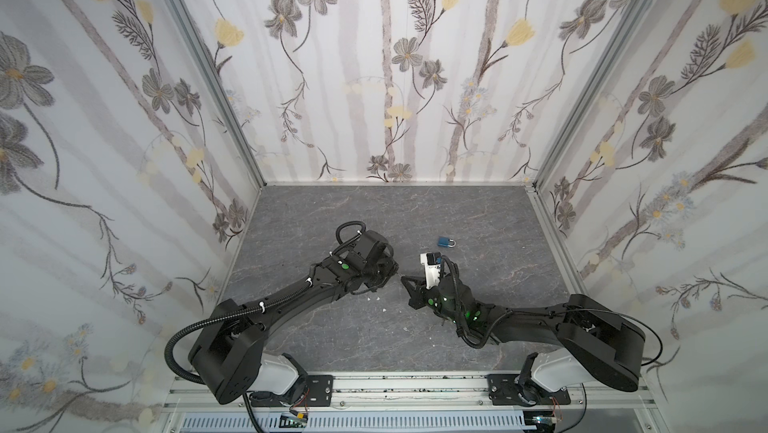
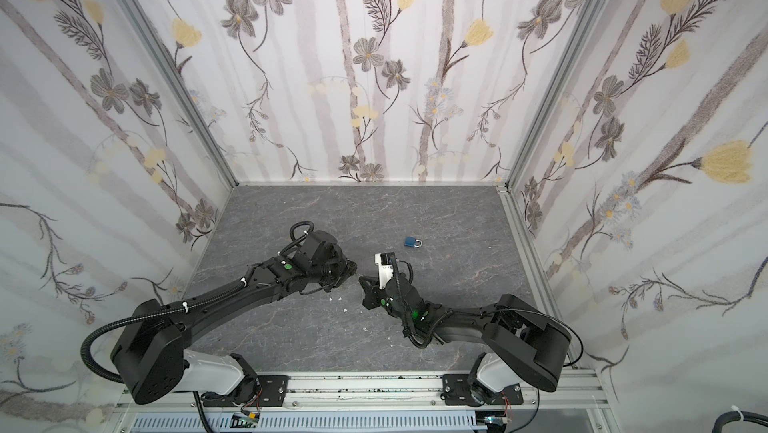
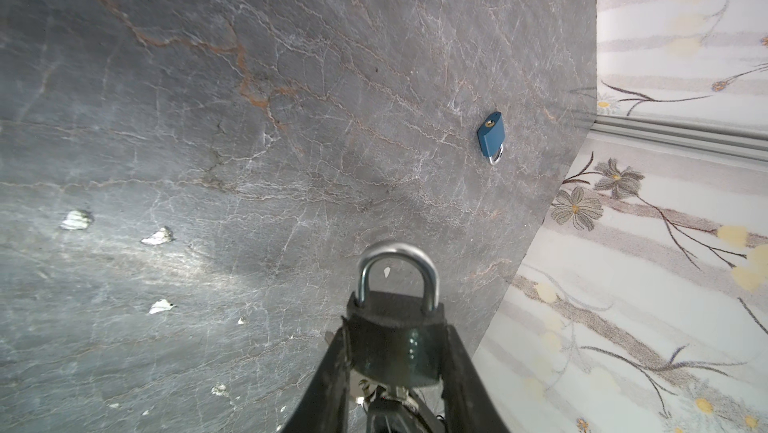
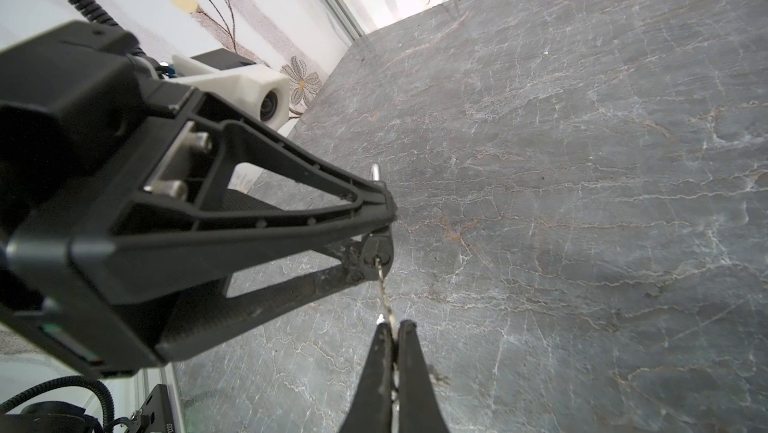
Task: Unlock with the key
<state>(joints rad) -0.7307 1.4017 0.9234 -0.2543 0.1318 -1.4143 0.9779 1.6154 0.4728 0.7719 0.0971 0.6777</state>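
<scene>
My left gripper (image 3: 395, 325) is shut on the body of a black padlock (image 3: 395, 352), held above the table, with its silver shackle (image 3: 397, 256) closed and sticking out past the fingertips. My right gripper (image 4: 395, 326) is shut on a small silver key (image 4: 384, 293). The key's blade reaches into the keyhole on the padlock's underside (image 4: 376, 254). In both top views the left gripper (image 1: 394, 271) (image 2: 353, 265) and the right gripper (image 1: 405, 281) (image 2: 362, 279) meet tip to tip at the table's middle.
A blue padlock (image 1: 446, 241) (image 2: 412, 241) (image 3: 491, 135) lies flat on the grey marbled table (image 1: 464, 347), behind the right gripper. Small white chips (image 1: 374, 297) (image 3: 158, 236) dot the table near the front. Floral walls (image 1: 374, 77) close in three sides.
</scene>
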